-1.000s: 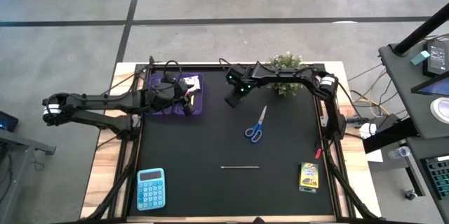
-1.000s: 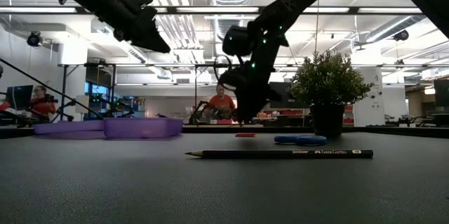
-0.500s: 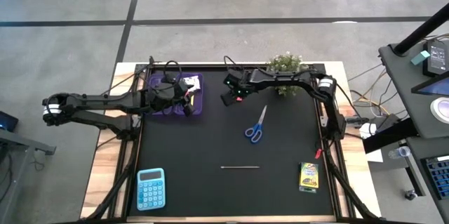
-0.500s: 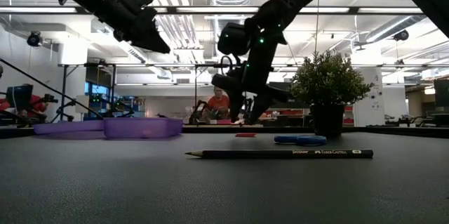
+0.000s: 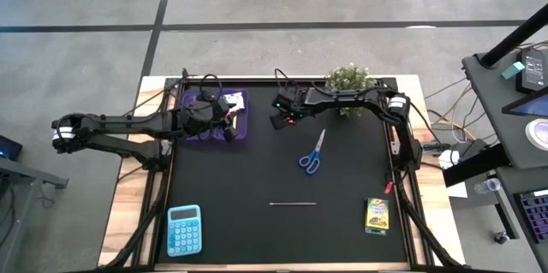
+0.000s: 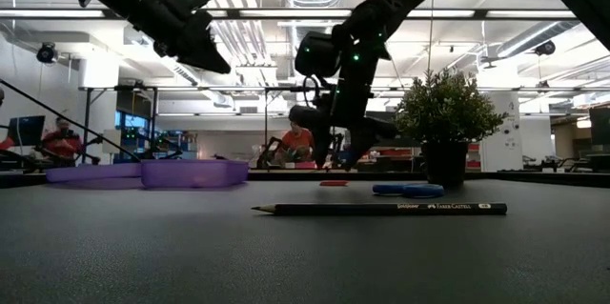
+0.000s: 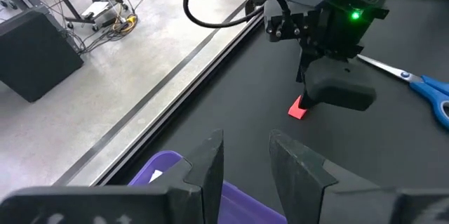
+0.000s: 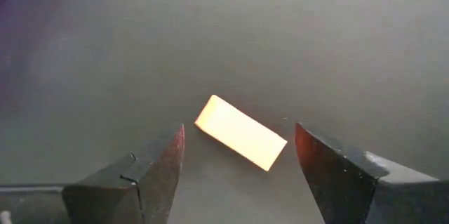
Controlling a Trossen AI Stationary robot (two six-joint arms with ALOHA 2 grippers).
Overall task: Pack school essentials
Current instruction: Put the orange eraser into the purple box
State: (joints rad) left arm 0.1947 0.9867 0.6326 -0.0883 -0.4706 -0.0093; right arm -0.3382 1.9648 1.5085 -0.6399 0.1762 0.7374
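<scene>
Right gripper (image 8: 238,161) above red eraser (image 8: 240,132) on tabletop (image 5: 257,170), jaws wide, empty. Left gripper (image 7: 245,161) over purple case (image 5: 229,112), jaws seemingly part-open, contents unclear.

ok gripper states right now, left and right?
Left gripper: above the purple case, jaws slightly apart, nothing visibly held.
Right gripper: open, empty, fingers either side of the red eraser on the mat.
</scene>
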